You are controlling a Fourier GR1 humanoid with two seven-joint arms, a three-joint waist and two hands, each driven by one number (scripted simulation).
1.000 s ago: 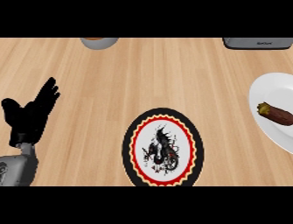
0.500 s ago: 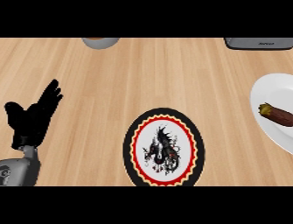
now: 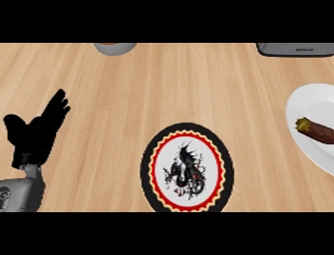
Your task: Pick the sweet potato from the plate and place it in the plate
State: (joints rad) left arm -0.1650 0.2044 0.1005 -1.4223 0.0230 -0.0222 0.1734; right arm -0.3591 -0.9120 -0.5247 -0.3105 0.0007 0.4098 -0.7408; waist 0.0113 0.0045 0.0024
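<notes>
The sweet potato [image 3: 318, 130] lies on the white plate [image 3: 313, 102] at the right, well apart from the patterned plate [image 3: 187, 167] at centre. The left hand [image 3: 33, 132] rests at the left, fingers straight and spread, holding nothing.

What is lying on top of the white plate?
One brown sweet potato lies on the white plate, with nothing covering it. The plate's right side runs past the picture's edge, so anything there cannot be seen.

Single view, taken from head height, facing steeply down onto the counter [image 3: 162, 84], rather near. Dark plate [image 3: 188, 172] low in the middle; white plate [image 3: 313, 107] right of it, cut by the edge.
</notes>
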